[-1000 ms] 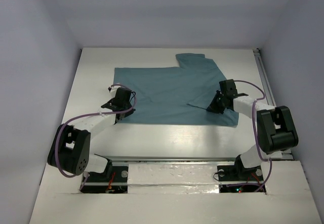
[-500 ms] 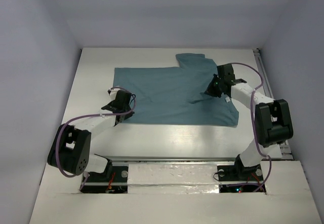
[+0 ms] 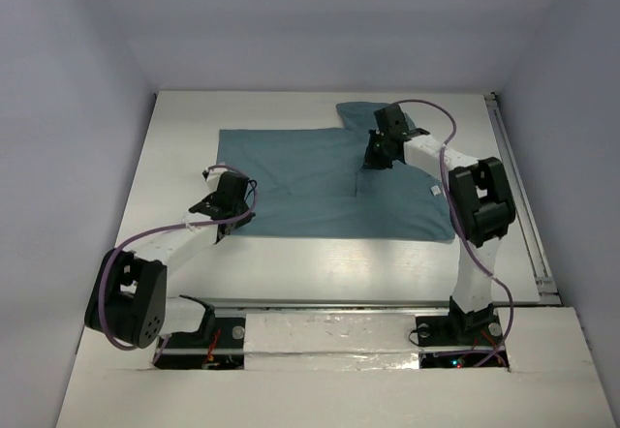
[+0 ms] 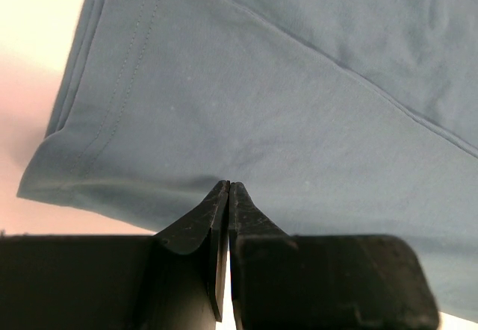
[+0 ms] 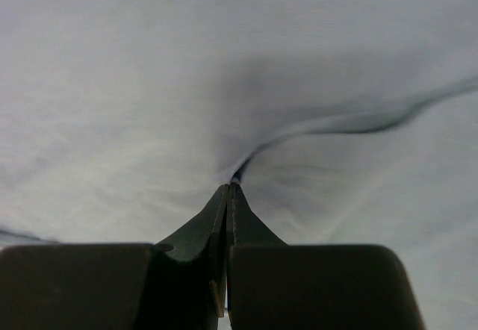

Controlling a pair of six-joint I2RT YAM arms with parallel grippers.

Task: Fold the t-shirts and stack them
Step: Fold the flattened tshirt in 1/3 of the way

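The teal-blue t-shirt [image 3: 291,186] lies spread on the white table [image 3: 291,268]. My left gripper [image 3: 229,221] is at the shirt's near-left corner. In the left wrist view its jaws [image 4: 228,186] are shut, with the cloth [image 4: 299,83] puckered at the tips. My right gripper [image 3: 372,163] is over the shirt's far right part, below the sleeve [image 3: 363,113]. It is shut [image 5: 229,187] on a raised fold of the cloth [image 5: 336,125], which looks pale grey there. A folded edge runs down from it in the top view.
A metal rail [image 3: 513,176] runs along the table's right edge. Pale walls close in the left, far and right sides. Both arm bases stand at the near edge, past a strip of bare table in front of the shirt.
My right gripper has moved from the shirt's near-right part toward the far left, pulling a fold of cloth with it. My left gripper has stayed at the near-left corner.
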